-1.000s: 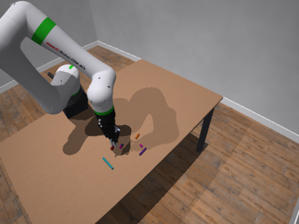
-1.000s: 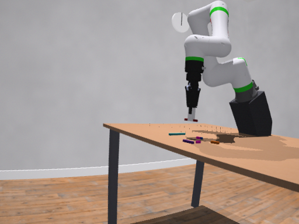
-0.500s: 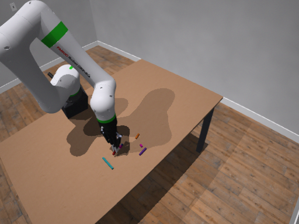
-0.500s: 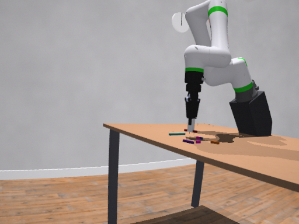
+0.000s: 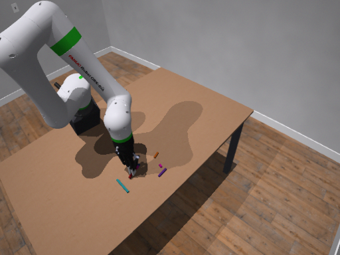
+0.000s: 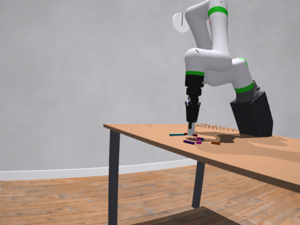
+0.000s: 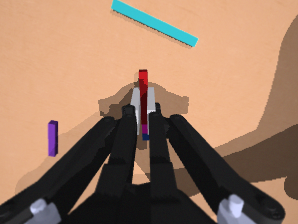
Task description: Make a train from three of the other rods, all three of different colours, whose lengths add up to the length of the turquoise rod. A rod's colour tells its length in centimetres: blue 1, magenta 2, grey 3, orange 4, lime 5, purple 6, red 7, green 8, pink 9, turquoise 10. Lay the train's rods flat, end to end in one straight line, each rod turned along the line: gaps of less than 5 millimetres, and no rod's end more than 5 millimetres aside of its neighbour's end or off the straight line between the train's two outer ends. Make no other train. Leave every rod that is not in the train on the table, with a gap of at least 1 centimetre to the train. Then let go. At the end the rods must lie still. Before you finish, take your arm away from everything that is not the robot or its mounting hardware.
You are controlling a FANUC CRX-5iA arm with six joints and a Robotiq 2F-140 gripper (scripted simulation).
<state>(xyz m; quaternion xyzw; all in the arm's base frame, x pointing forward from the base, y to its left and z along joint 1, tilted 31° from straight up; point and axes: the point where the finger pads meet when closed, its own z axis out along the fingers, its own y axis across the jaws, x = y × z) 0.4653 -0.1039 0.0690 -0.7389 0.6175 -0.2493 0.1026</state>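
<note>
red rod: pinched between nearly closed jaws, low at the desk, near the turquoise rod.
handling: looks light, stiff, smooth; a mid-length hold seems best to stop swivelling.
gripper: gripping the rod.

Gripper closed on red rod at the table, turquoise rod close ahead, purple rod well aside, open surface left between them.

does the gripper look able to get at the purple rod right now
Probably not yet: the gripper is shut on the red rod, low over the table. The purple rod lies flat off to one side with nothing on or against it, so once the red rod is released the way looks free.
</note>
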